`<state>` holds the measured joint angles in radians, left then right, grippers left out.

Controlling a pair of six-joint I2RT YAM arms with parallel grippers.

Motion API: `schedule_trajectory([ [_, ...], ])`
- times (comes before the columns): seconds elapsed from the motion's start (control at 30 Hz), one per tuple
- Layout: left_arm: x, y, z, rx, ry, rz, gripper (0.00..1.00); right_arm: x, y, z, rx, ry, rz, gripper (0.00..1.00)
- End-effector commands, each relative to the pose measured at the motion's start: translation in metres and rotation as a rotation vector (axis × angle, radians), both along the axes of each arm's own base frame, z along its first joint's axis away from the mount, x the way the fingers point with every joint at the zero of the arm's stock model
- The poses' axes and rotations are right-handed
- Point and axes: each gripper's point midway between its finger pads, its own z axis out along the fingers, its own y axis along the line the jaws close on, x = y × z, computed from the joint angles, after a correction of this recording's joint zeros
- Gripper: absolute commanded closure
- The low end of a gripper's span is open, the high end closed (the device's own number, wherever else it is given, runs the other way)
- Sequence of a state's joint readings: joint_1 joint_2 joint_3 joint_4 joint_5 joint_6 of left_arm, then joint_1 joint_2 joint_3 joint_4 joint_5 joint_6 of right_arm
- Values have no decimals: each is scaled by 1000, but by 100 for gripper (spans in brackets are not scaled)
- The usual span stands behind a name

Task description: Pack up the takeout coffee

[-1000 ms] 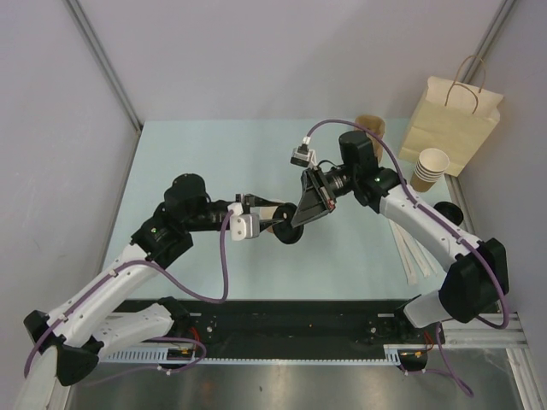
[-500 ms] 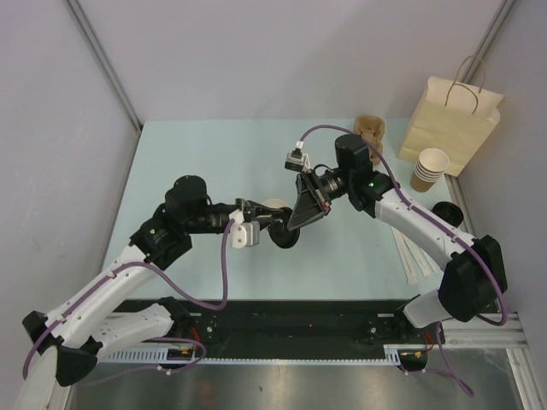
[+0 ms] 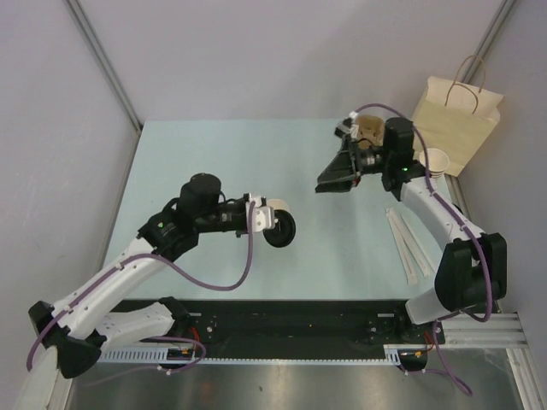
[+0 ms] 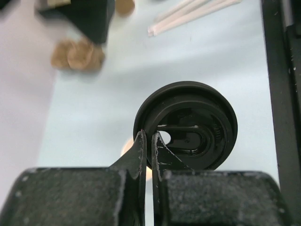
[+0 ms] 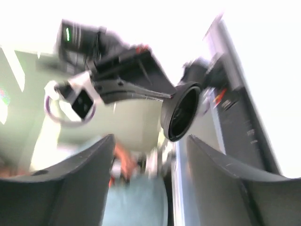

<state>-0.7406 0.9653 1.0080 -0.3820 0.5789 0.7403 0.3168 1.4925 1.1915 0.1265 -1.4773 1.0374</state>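
The left pincer is clenched on the rim of the black lid, likely to cap the coffee cup peeking out just beside it, while the right pincer hangs wide open and empty, well apart.

tan paper bag upright at far right corner of table; white wrapped straws lying near right edge.
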Motion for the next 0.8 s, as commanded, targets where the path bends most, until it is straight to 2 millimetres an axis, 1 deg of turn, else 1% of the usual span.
schedule_trajectory([
  [0.0,29,12,-24,110,210,253,100,53,-44,-12,-44,-60,-272,24],
  [0.03,34,14,-30,130,261,304,100,64,-53,-11,-65,-88,-332,23],
  [0.07,38,12,-41,181,320,326,100,67,-63,-27,-133,-98,-380,20],
  [0.1,39,12,-46,196,356,342,100,88,-81,-35,-218,-133,-510,17],
  [0.13,41,12,-50,197,406,375,100,94,-90,-37,-269,-164,-559,15],
  [0.17,46,13,-52,195,419,415,100,95,-98,-33,-321,-187,-596,13],
  [0.2,52,13,-59,197,438,455,100,108,-111,-43,-426,-272,-667,9],
  [0.23,57,14,-63,180,475,515,100,109,-117,-42,-486,-335,-694,8],
  [0.27,66,18,-66,179,478,580,100,108,-122,-39,-540,-383,-703,7],
  [0.3,70,17,-75,193,511,612,100,115,-135,-46,-645,-508,-726,1],
  [0.33,72,17,-78,175,553,653,100,112,-131,-45,-683,-590,-702,0],
  [0.37,77,17,-78,164,570,690,100,107,-135,-43,-717,-659,-691,0],
  [0.4,81,17,-80,158,586,721,100,108,-140,-45,-767,-722,-690,1],
  [0.43,85,16,-87,149,630,765,100,108,-143,-44,-786,-767,-689,0],
  [0.47,93,19,-86,128,633,812,100,110,-146,-39,-791,-787,-710,0],
  [0.5,101,23,-89,110,634,866,100,116,-153,-42,-814,-773,-755,0],
  [0.53,108,20,-90,72,661,891,100,121,-160,-40,-812,-723,-808,0],
  [0.57,116,25,-91,55,668,917,100,121,-161,-43,-790,-689,-801,0],
  [0.6,120,25,-94,52,682,933,100,119,-162,-45,-769,-669,-785,0],
  [0.63,125,27,-105,80,707,956,100,118,-164,-47,-745,-693,-745,0],
  [0.67,134,30,-102,69,717,981,100,109,-150,-51,-676,-655,-669,0],
  [0.77,144,33,-113,106,764,1012,100,113,-150,-62,-683,-591,-685,0],
])
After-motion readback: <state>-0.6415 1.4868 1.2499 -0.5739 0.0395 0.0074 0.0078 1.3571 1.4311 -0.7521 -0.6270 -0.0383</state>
